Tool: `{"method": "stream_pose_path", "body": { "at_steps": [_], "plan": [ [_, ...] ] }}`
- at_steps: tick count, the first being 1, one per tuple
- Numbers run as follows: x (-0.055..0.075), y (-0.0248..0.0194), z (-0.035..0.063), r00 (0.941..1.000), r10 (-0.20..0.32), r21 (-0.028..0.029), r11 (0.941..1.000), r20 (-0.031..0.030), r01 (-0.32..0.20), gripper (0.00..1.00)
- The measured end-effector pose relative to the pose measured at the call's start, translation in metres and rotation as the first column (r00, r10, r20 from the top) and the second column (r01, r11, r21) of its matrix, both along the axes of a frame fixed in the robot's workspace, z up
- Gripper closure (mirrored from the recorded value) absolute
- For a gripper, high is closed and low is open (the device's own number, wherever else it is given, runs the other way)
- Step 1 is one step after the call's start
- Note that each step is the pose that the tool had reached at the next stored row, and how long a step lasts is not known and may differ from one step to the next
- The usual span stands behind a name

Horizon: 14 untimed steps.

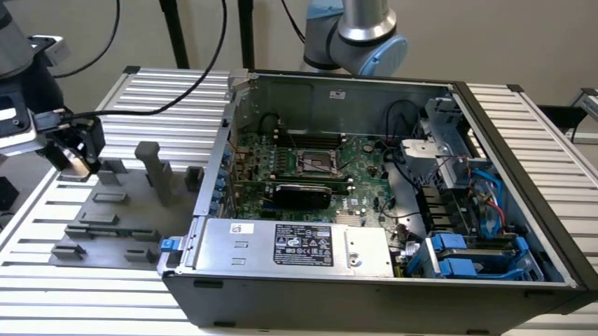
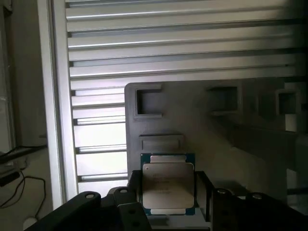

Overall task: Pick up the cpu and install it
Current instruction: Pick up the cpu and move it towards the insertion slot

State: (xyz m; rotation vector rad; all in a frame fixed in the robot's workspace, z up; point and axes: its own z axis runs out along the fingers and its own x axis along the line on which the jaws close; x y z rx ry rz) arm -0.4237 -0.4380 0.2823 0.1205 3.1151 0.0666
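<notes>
The cpu (image 2: pixel 167 185), a small square chip with a silvery top and a green rim, sits between the black fingers (image 2: pixel 205 190) of my gripper (image 2: pixel 168 195), which is shut on it. In the exterior view my gripper (image 1: pixel 75 162) hangs at the far left, just above the back corner of the grey fixture plate (image 1: pixel 122 217), with the cpu (image 1: pixel 77 166) showing as a tan edge at its tip. The black metal-framed socket (image 1: pixel 316 162) lies on the green motherboard (image 1: pixel 360 157) inside the open computer case (image 1: pixel 374 294), well to the exterior view's right of my gripper.
Grey fixture blocks (image 1: pixel 154 171) stand upright on the plate between my gripper and the case. A silver power supply (image 1: pixel 290 245) fills the case's near side, with blue drive bays (image 1: pixel 477 255) beside it. A black cable hangs above the slatted metal table (image 1: pixel 168 98).
</notes>
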Motion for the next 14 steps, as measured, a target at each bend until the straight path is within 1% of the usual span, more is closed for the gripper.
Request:
{"method": "stream_pose_path", "body": {
  "at_steps": [6,10,14],
  "plan": [
    [0.007,0.0025,0.0273,1.0,0.0,-0.0001,1.0,0.0,0.0,0.45],
    [0.019,0.004,0.0455,1.0,0.0,0.0001,1.0,0.0002,0.0,0.45],
    [0.037,0.0048,0.0625,1.0,0.0,0.0,1.0,0.0,0.0,0.45]
  ]
}}
